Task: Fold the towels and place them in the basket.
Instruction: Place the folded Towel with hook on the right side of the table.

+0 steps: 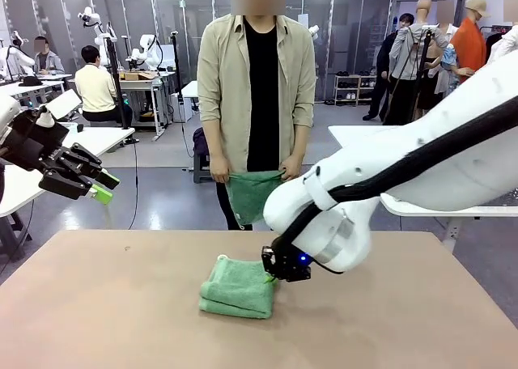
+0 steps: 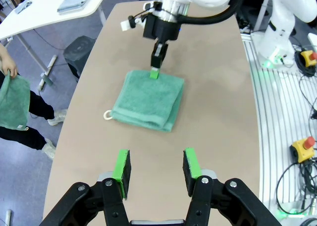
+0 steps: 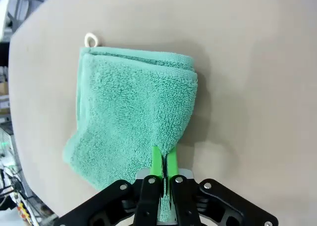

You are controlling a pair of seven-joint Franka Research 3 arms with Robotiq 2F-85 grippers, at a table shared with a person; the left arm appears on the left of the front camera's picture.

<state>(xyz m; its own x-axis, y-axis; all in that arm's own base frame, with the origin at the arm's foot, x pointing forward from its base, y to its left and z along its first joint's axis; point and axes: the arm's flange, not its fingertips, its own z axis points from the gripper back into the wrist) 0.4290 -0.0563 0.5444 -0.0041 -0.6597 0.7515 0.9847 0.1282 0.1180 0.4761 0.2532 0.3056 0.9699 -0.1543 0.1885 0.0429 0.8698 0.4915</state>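
- Towel (image 1: 239, 288) (image 2: 148, 99) (image 3: 129, 112), mint-green and folded into a thick square, lies flat near the middle of the surface (image 1: 121, 304); its folded layers show along the near edge
- Loop (image 2: 107, 115) (image 3: 90, 39), small and white, sticks out at the towel's far left corner and rests on the surface
- Right claw (image 1: 273, 278) (image 2: 154, 73) (image 3: 164, 159) is closed on the towel, its green pads pinching the cloth near the middle of its right edge; the arm reaches in low from the right edge
- Left claw (image 1: 101, 189) (image 2: 156, 169) hangs in the air off the surface's left side, its jaws apart with nothing between them, well apart from the towel
- Person stands beyond the far edge, both hands (image 1: 220, 175) holding a second towel (image 1: 249, 192) (image 2: 11, 104) by its top corners; it hangs down unfolded
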